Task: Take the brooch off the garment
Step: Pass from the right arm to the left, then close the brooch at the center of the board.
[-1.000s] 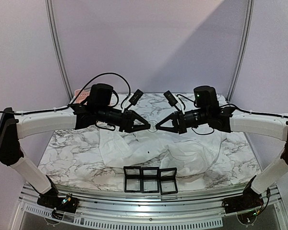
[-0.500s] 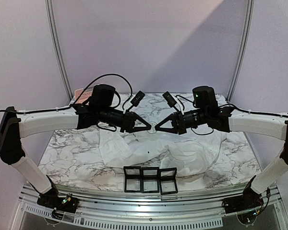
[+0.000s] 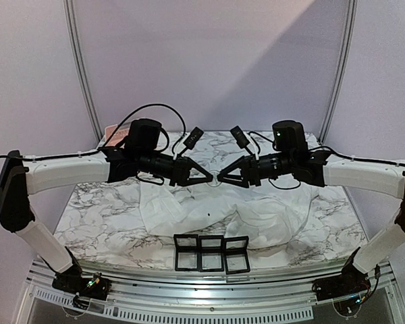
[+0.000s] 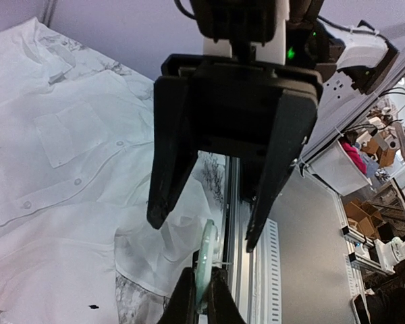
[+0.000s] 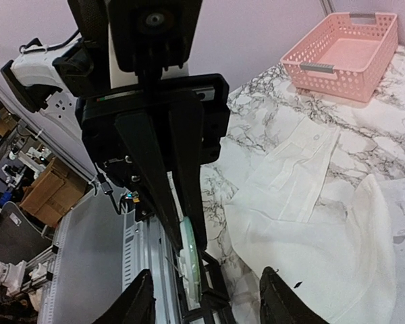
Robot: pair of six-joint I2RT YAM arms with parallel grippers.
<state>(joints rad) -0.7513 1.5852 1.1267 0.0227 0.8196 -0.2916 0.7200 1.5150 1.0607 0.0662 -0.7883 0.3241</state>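
Observation:
The brooch (image 3: 216, 179) is a pale green disc held in mid-air above the white garment (image 3: 209, 216), which lies spread and wrinkled on the marble table. My left gripper (image 3: 210, 178) is shut on the brooch (image 4: 206, 260), pinching its left edge. My right gripper (image 3: 223, 179) faces it tip to tip and stands open. In the right wrist view its fingers (image 5: 140, 300) sit well apart on either side of the brooch (image 5: 190, 260) without touching it. The garment (image 5: 310, 223) lies below.
Three black open boxes (image 3: 211, 252) sit in a row at the table's front edge, just below the grippers. A pink basket (image 5: 344, 47) stands at the back left corner. The metal table rail (image 4: 239, 223) runs along the front edge.
My left gripper closed on the brooch, then my right gripper opened and let it go. Both arms stayed almost where they were.

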